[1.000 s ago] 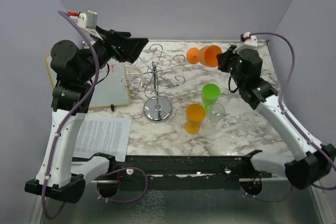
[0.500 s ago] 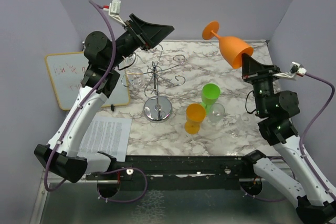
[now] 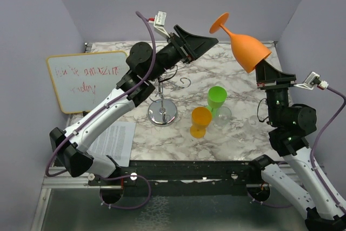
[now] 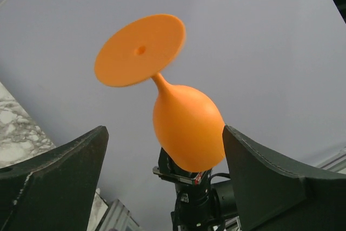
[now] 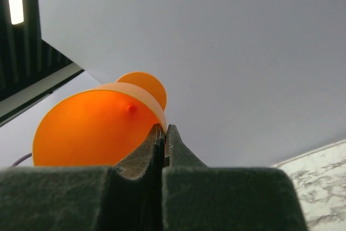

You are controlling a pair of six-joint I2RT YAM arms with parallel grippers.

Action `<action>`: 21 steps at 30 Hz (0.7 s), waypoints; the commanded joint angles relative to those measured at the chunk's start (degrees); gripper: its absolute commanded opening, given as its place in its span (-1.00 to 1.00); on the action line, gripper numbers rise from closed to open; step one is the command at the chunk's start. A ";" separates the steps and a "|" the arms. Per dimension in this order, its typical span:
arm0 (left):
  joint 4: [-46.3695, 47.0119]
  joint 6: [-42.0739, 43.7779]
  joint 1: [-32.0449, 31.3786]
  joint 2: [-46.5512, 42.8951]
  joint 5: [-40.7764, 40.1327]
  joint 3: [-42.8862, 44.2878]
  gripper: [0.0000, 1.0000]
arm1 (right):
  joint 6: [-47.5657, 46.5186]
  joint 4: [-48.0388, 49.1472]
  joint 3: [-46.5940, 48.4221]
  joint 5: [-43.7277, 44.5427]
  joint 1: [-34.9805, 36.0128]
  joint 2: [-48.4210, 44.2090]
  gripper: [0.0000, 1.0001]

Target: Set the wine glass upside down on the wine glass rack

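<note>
An orange wine glass [image 3: 247,50] hangs high over the right of the table, foot up and tilted left. My right gripper [image 3: 263,62] is shut on its rim from below; in the right wrist view the fingers [image 5: 165,126] pinch the rim of the wine glass [image 5: 92,128]. My left gripper [image 3: 210,41] is raised and open, pointing right at the glass stem and just short of it. Its wrist view shows the wine glass [image 4: 186,133] beyond the spread fingers [image 4: 165,131]. The chrome wine glass rack [image 3: 162,113] stands mid-table, its top partly hidden by my left arm.
A green glass [image 3: 217,98], a second orange glass [image 3: 200,121] and a clear glass [image 3: 223,115] stand right of the rack. A whiteboard [image 3: 81,79] lies at the left and a printed sheet [image 3: 113,142] at the near left. Purple walls close in the table.
My right arm has lifted the orange glass off the table and turned it foot up. My left arm has swung right over the rack toward the glass, still open.
</note>
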 commanded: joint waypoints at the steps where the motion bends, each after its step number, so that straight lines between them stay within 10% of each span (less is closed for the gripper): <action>1: 2.86 -3.38 -1.74 2.96 -4.56 3.01 0.66 | 4.05 6.66 -1.45 -4.79 0.03 0.85 -0.99; 12: 4.23 -3.14 -3.73 3.30 -16.77 5.06 0.43 | 5.03 13.89 -2.71 -11.14 -0.01 6.02 -0.99; 21: 6.63 -5.15 -3.72 4.17 -21.30 4.78 -0.23 | 6.24 18.35 -3.49 -17.27 0.04 7.53 -0.99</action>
